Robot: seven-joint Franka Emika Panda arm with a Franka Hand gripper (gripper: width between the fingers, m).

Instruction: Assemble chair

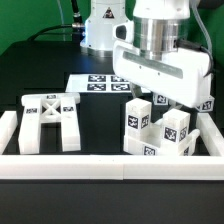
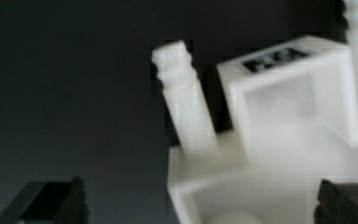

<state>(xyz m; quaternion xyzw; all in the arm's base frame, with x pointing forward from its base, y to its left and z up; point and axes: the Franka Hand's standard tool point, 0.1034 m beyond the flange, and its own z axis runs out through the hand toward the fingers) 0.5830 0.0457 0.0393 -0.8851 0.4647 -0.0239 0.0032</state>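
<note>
While the tool [image 2: 197, 203] hangs — jaws wide — chair parts [image 1: 150, 127] stand just below.

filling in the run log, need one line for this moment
tool: open | position: over chair parts at exterior view's right | x-braced frame: lying flat, exterior view's left, untouched

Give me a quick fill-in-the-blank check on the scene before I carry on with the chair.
1. The gripper hovers over the cluster of white parts with its jaws ____.
2. The X-braced frame lies flat on the exterior view's ____ side.
3. The table top under everything is coloured ____.
Missing words: open; left; black.
</note>
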